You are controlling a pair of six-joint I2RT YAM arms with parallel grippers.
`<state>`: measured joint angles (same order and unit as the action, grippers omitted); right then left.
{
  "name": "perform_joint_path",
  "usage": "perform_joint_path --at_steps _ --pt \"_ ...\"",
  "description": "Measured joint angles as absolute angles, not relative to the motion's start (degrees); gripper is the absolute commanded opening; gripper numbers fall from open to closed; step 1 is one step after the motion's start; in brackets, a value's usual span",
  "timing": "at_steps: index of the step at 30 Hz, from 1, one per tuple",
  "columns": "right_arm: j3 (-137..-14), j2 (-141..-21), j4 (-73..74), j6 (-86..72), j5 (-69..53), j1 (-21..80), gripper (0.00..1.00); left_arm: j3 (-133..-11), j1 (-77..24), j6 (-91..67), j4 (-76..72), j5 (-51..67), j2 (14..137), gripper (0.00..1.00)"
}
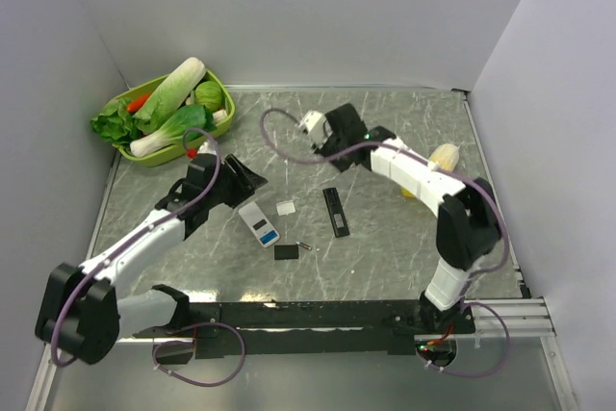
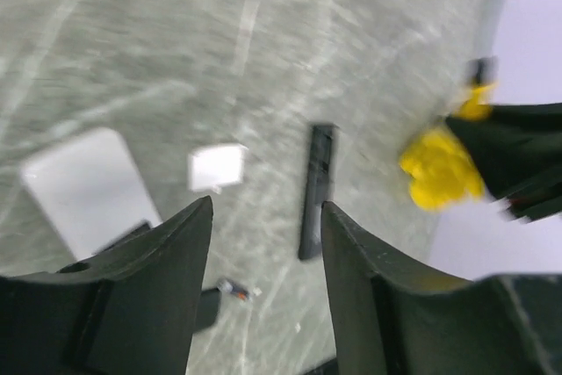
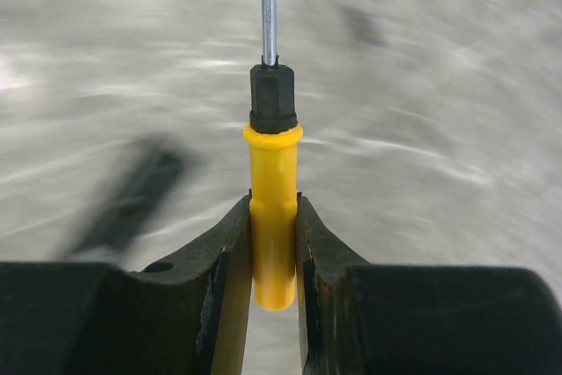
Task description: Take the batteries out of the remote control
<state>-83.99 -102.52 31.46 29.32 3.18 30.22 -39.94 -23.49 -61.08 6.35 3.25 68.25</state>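
**One battery loose on the table**

The battery lies just right of a black cover plate, near the white remote. The left gripper hangs with its fingers apart and nothing between them. The right gripper is clamped on a yellow screwdriver.

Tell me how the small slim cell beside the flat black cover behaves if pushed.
Lying sideways on the smooth marbled tabletop, the small slim cell will probably roll. It looks tiny, so likely light and fiddly to pinch.
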Motion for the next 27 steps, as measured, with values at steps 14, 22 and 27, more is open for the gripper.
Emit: perform_joint_path --at_steps 14,22,27 --pt "-63.44 -80.42 24.88 8.32 -28.34 40.27 0.0 -33.65 -23.7 -57.84 -13.1 23.09 62.52 0.58" --pt "-61.8 -80.18 20.23 2.35 -34.94 40.25 0.0 -31.16 -23.88 -58.24 -20.49 28.23 63.86 0.56" --pt "-61.91 -81.32 19.51 0.08 -35.83 40.25 0.0 -31.16 -24.18 -58.35 -23.22 28.67 65.67 0.56"
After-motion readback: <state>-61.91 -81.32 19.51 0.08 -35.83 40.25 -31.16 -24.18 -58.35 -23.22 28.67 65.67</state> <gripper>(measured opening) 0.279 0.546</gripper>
